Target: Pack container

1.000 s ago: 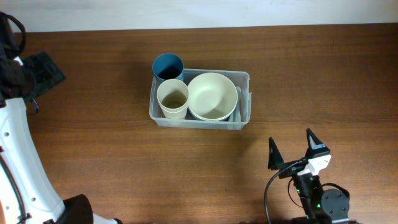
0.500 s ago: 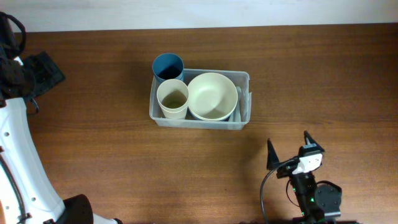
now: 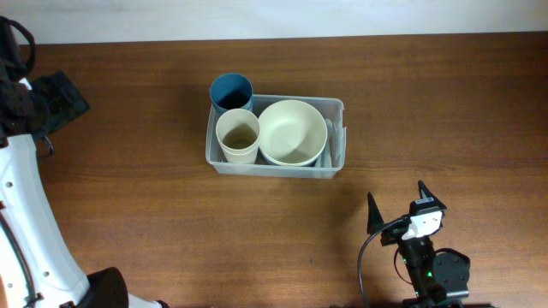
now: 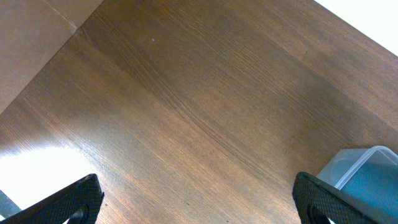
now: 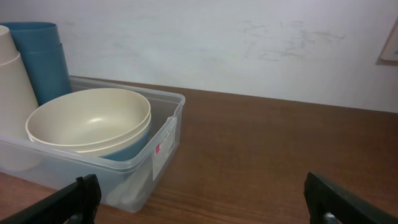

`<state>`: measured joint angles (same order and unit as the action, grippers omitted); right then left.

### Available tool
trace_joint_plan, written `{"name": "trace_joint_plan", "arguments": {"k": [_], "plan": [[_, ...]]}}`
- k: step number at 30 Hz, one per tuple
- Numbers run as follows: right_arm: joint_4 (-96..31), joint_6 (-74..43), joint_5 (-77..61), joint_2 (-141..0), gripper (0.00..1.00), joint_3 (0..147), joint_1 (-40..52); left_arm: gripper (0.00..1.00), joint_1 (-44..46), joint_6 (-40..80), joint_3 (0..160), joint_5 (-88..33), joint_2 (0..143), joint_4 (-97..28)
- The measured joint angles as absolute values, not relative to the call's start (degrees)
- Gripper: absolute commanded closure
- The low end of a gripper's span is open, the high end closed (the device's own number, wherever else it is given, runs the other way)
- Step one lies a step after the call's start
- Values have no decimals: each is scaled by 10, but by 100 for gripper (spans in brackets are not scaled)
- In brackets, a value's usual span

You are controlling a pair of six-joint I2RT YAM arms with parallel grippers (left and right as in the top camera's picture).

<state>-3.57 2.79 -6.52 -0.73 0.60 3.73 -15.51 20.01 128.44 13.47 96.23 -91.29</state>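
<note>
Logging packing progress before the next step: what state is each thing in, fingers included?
container: upright, no lid, holding dishes
cream bowl: upright, empty, nested in a blue bowl inside the container
cream cup: upright, at the container's left end
blue cup: upright, behind the cream cup
left fingers: open, holding nothing
right fingers: open, holding nothing, apart from the container

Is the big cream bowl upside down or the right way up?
Right way up. The cream bowl shows its hollow inside from above and sits in the clear container, rim on top.
</note>
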Motion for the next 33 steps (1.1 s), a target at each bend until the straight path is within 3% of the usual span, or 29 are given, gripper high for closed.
{"name": "trace_joint_plan", "arguments": {"k": [23, 33], "plan": [[-36, 30, -65, -7, 1, 6, 37, 0, -155, 200, 1284, 135, 962, -908], [-36, 30, -65, -7, 1, 6, 37, 1, -142, 202, 1222, 113, 888, -752]]}}
